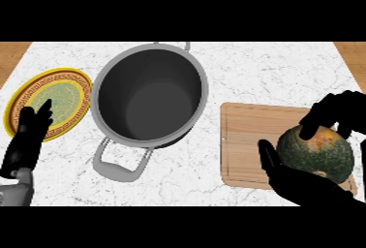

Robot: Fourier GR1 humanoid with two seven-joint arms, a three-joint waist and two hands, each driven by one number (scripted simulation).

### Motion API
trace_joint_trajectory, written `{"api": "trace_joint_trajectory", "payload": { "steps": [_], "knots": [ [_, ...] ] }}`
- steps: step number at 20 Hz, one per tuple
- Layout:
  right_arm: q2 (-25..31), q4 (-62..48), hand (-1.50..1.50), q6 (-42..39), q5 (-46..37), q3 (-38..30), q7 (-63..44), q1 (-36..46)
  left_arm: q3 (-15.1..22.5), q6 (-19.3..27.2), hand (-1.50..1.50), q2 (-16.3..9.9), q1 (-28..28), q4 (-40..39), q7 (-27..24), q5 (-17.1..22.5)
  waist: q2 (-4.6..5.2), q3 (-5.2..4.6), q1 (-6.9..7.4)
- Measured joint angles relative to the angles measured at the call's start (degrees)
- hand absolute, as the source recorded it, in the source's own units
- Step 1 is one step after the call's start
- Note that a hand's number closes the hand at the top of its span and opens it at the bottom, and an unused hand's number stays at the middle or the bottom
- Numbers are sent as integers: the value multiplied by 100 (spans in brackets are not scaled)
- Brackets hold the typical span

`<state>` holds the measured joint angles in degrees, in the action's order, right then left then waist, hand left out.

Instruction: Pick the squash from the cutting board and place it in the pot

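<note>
Right robot hand (314, 186) curled round squash (316, 151) over cutting board (247, 145); pot (150, 94) left; left robot hand (27, 140) open.

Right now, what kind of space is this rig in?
Most likely a kitchen counter: a white marble top carries a grey pot, a wooden cutting board with a green squash on it, and a yellow patterned plate.

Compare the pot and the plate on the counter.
The pot is grey metal, deep, with handles; the plate is flat, yellow-rimmed with a patterned band and green centre. The pot looks wider than the plate. The left robot hand overlaps the plate's lower edge; nothing touches the pot. Both are round, hold nothing, and sit side by side on the marble counter.
</note>
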<state>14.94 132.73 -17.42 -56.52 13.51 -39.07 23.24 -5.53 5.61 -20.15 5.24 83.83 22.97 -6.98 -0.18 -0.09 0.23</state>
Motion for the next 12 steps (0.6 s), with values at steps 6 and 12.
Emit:
{"api": "trace_joint_trajectory", "payload": {
  "steps": [6, 12],
  "knots": [
    [-729, -462, 150, -965, 245, 177, -949, 1666, 6, 30, 0, 64, 51, -24, 8, -88, -2, -3, 25],
    [-1297, -1899, 150, -797, 414, 226, -1328, 2875, -92, -108, 0, 6, 78, -161, -102, -49, 12, -2, 61]
  ]
}}
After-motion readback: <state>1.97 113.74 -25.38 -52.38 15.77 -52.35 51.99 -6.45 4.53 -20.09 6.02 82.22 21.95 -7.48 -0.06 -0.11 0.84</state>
